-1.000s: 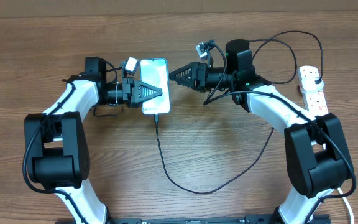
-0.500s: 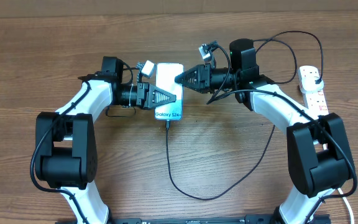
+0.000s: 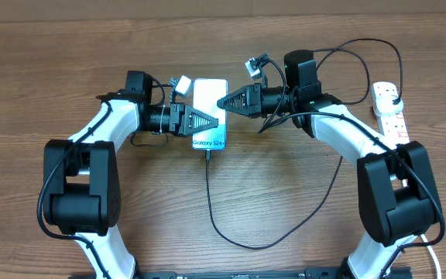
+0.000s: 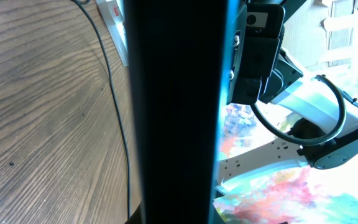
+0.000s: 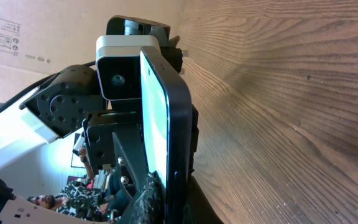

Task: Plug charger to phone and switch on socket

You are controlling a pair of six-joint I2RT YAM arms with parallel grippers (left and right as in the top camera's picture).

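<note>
Black charger cable (image 3: 208, 186) in lit slim smartphone (image 3: 210, 89) (left gripper (image 3: 219, 122) clamps it; right gripper (image 3: 221, 101) nearly shut); next: reach white power strip (image 3: 390, 108) switch.

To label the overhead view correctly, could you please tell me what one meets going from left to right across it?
Left arm's base → phone → right arm's black joint housing → socket.
</note>
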